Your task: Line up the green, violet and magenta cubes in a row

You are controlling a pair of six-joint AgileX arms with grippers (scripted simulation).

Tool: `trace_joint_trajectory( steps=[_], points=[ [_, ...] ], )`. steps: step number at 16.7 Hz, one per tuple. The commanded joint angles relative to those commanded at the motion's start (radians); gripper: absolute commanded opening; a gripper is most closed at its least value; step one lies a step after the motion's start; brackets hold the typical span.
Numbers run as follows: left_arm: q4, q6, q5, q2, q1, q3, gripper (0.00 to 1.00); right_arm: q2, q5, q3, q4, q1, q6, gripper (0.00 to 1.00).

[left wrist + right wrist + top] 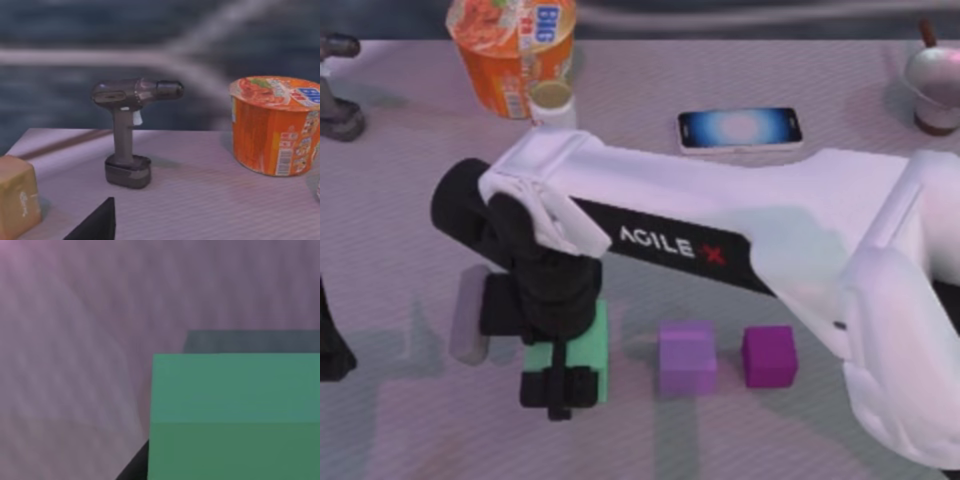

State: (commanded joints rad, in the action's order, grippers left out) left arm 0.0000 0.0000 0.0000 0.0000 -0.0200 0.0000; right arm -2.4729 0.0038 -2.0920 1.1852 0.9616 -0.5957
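Right gripper [558,385] sits directly over the green cube [582,348], its black body covering most of the cube's top; can't tell from any view whether the fingers are closed on the cube or spread. Right wrist view is filled by the green cube [234,415] seen up close against the table [75,340], with a dark sliver at the cube's lower corner. The white right arm [740,230] reaches in across the table from the right edge. The three cubes lie in a row near the front edge: green cube leftmost, violet cube [686,357] in the middle, magenta cube [768,355] rightmost, with gaps between them, none touching. The grey piece just left of the gripper is part of the right arm. Along the back edge stand a noodle cup [512,52] with a small jar [552,101] in front of it, a phone [740,129] lying flat, and a round object [933,85] at the back right corner. Left arm [332,345] is parked at the left edge; its wrist view shows a drill [129,131] standing upright, the noodle cup [275,125] and a tan block [17,197].
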Motion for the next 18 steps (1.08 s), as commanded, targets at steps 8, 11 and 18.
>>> trace_joint_trajectory(
  steps=[8,11,18],
  points=[
    [0.0,0.0,0.0,0.0,0.0,0.0,1.0,0.0,0.0,0.0,0.0,0.0,0.0,1.0],
    [0.0,0.0,0.0,0.0,0.0,0.0,1.0,0.0,0.0,0.0,0.0,0.0,0.0,1.0],
    [0.0,0.0,0.0,0.0,0.0,0.0,1.0,-0.002,0.0,-0.017,0.017,0.0,-0.002,1.0]
  ],
)
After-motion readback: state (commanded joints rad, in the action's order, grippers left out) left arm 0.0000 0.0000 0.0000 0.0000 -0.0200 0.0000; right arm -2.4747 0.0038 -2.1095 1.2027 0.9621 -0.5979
